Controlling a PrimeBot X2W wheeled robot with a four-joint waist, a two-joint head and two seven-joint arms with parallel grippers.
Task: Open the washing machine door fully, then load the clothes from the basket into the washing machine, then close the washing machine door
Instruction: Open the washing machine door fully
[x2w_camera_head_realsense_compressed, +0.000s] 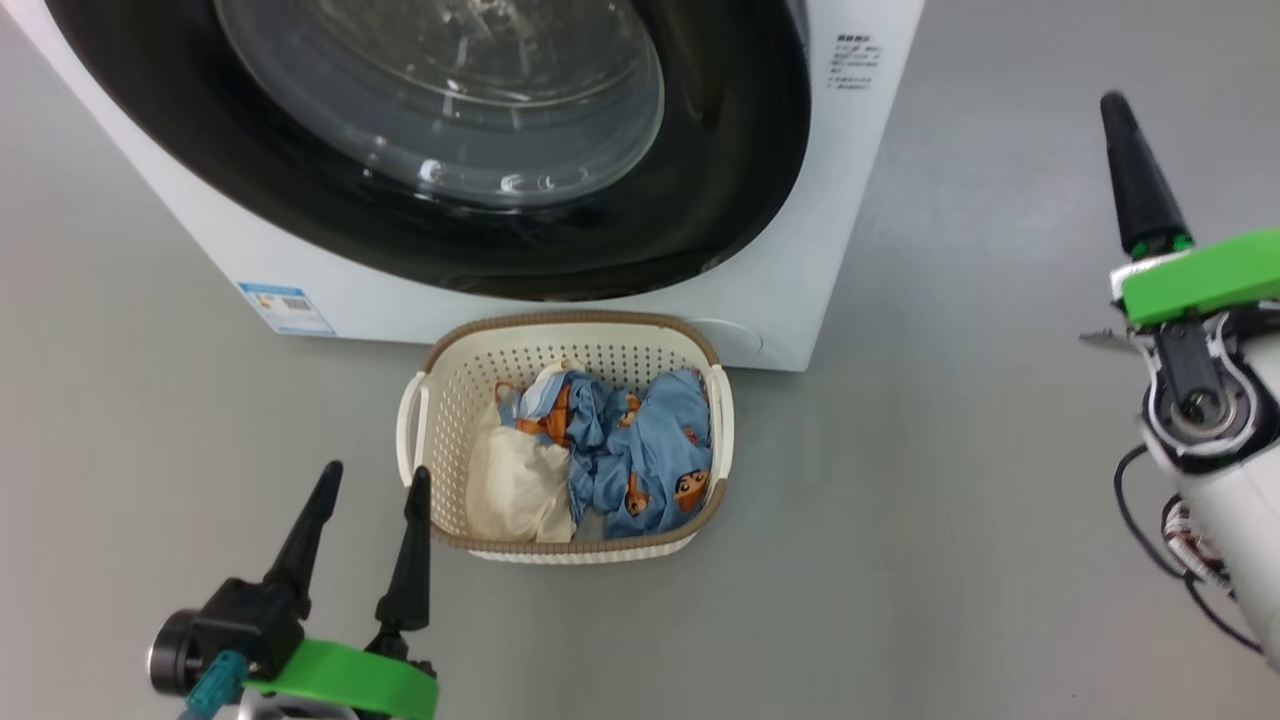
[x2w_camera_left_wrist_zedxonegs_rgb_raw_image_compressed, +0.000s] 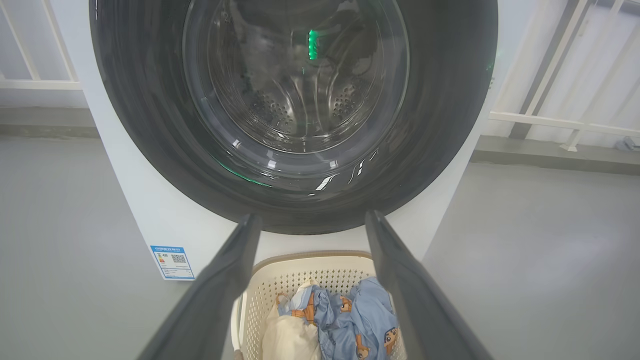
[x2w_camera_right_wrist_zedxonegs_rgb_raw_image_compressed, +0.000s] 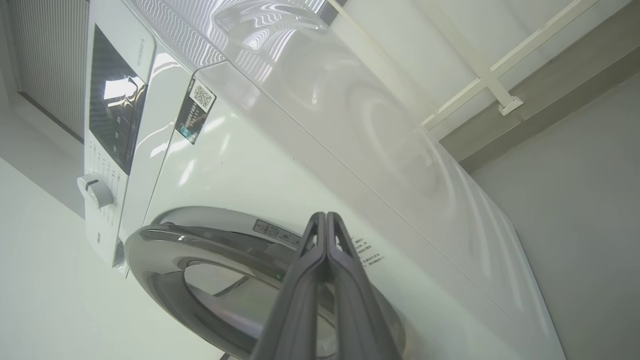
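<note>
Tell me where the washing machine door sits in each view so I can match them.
Head view: the washing machine door spans the top, above the basket.
Left wrist view: door top centre, above the open left gripper.
Right wrist view: door lower left, behind the shut right gripper.
Shared landmark: the washing machine's white front.

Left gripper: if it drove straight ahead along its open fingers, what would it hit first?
Most likely the washing machine door, on its lower black rim. The left gripper seems to point over the basket's far rim rather than into it, though depth is hard to judge.
</note>
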